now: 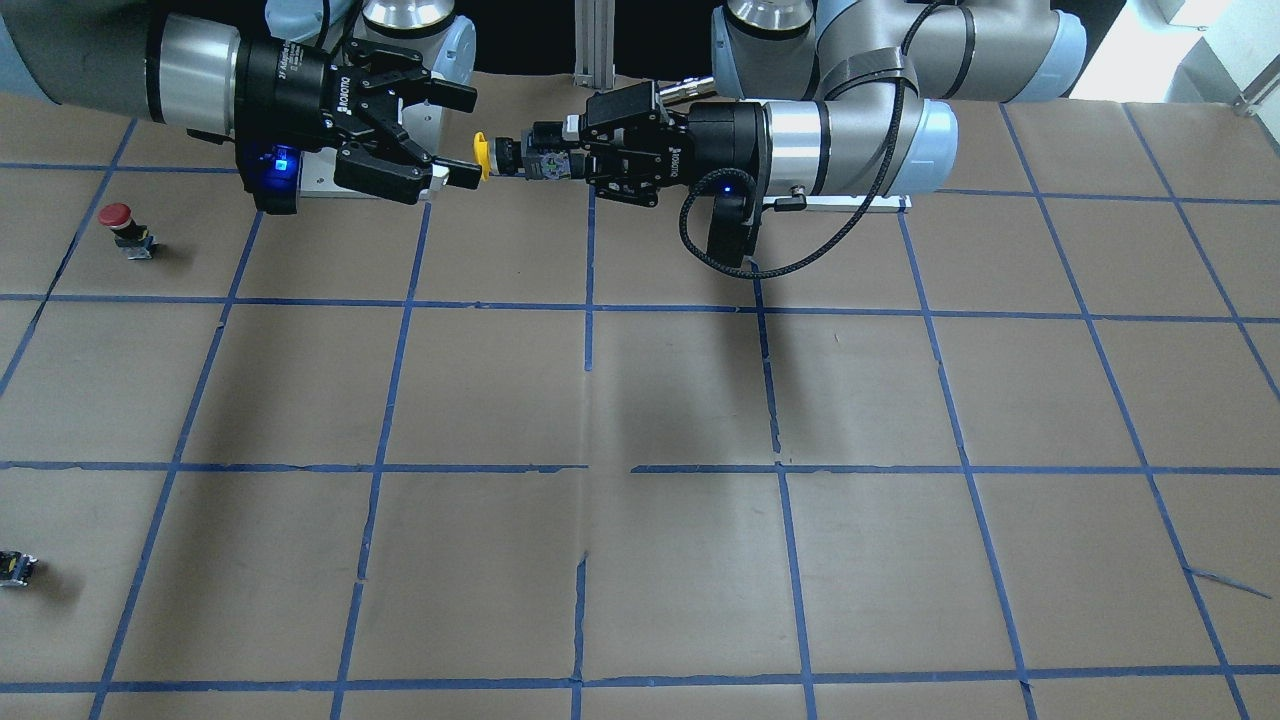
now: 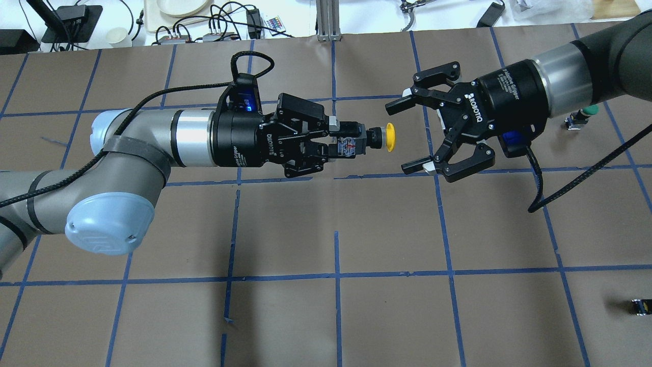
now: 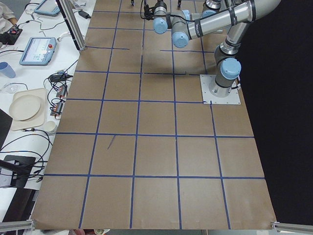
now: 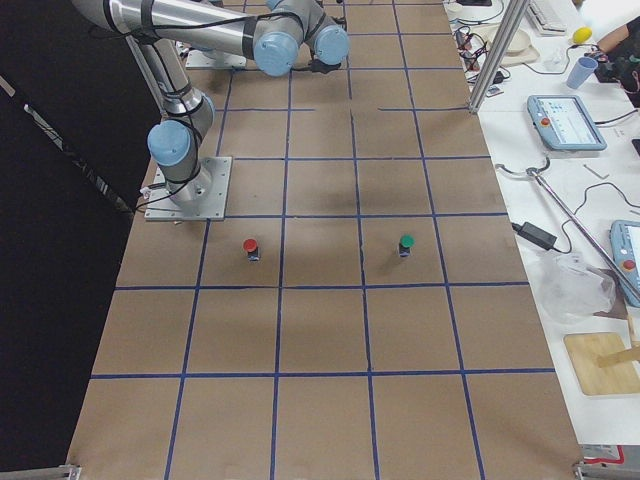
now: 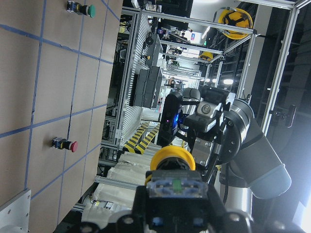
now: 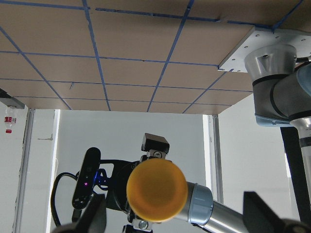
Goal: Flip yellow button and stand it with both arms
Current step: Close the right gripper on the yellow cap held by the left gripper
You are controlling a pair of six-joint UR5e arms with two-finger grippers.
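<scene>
The yellow button is held level in the air, its yellow cap pointing at my right gripper. My left gripper is shut on its black-and-grey body. In the front view the button sticks out of the left gripper. My right gripper is open, its fingertips just short of the cap on either side and not touching it; it also shows in the front view. The right wrist view shows the cap face-on between its open fingertips. The left wrist view shows the button.
A red-capped button stands on the table at the robot's right. A green-capped button stands beyond the right arm. The red-capped button's dark body shows at the right edge of the top view. Cables and dishes lie beyond the far edge.
</scene>
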